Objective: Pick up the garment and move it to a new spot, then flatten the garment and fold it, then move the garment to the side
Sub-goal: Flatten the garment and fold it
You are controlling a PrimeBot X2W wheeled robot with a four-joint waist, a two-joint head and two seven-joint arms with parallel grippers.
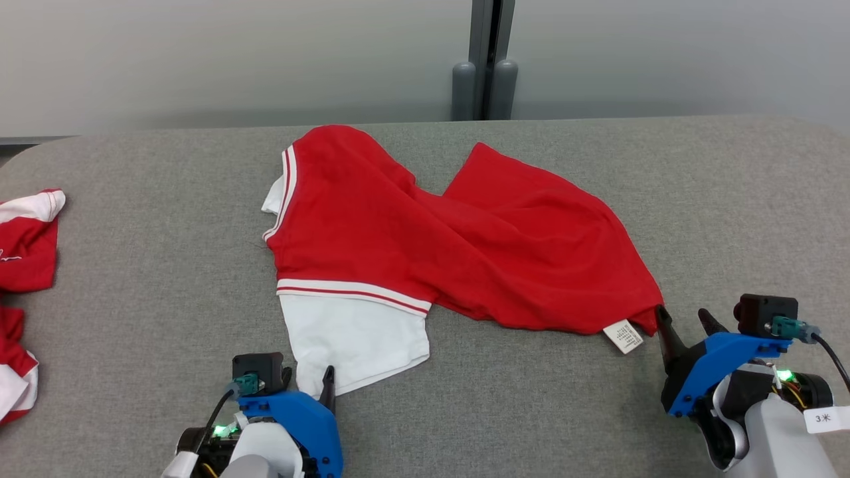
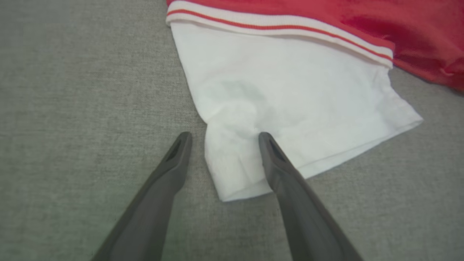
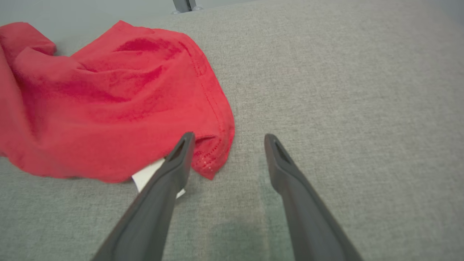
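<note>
Far left edge of the grey worktop (image 1: 133,219): a second heap of red-and-white clothing (image 1: 23,245), well apart from the task item.

Left claw (image 1: 307,382): fingers apart, nothing clamped. In the left wrist view the claw (image 2: 224,139) straddles the near corner of the white sleeve (image 2: 290,101). One finger is over bare worktop. The other overlaps the sleeve cloth, but contact cannot be confirmed.

Centre: the garment (image 1: 412,245) lies crumpled and partly twisted on the worktop, between the two claws. It has a red body and white-and-red striped trim above the white sleeve (image 1: 352,338). A white care label (image 1: 623,335) projects from its lower right hem.

Right claw (image 1: 682,315): fingers apart, nothing clamped. In the right wrist view the claw (image 3: 228,139) sits at the red hem corner (image 3: 214,159). One finger crosses in front of the label (image 3: 145,177) just beside that corner, and the other is over bare worktop.
</note>
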